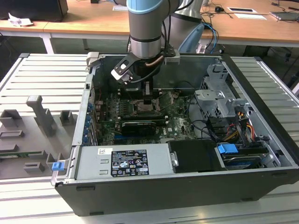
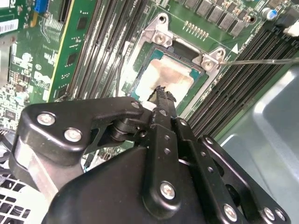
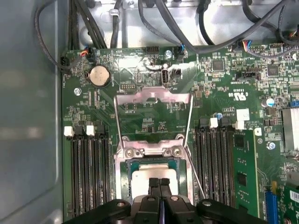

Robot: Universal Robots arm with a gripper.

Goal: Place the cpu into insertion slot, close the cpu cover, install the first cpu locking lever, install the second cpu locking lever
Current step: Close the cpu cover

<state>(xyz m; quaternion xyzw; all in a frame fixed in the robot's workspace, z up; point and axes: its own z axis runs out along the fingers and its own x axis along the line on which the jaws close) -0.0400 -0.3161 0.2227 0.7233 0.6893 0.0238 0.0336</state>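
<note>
The arm reaches straight down into the open computer case [image 1: 196,193], and in the exterior view the gripper [image 1: 147,99] hangs low over the green board [image 1: 175,122], near the middle of the case.

In both wrist views the gripper [image 3: 160,183] [image 2: 161,93] has its two black fingers [image 3: 154,186] pressed flat together, tip to tip, with nothing between them. It is gripping nothing.

Right under those tips lies the cpu [image 3: 141,179] [image 2: 170,74], silver face up, sitting flat inside the insertion slot [image 3: 150,151]. The fingertips are right over the chip's face, but I cannot tell whether they touch it.

The cpu cover [image 3: 153,97] is open. In the first wrist view the thin metal frame is swung back from the slot toward the round coin battery [image 3: 99,75], and green board shows through its cut-out centre.

A thin wire lever [image 3: 196,172] [image 2: 261,59] stands free of the slot, slanting out over the black memory slots [image 3: 212,172] beside it. More memory slots [image 3: 91,177] line the slot's other side.

In the exterior view the case sits on a slatted grey table [image 1: 28,74].
</note>
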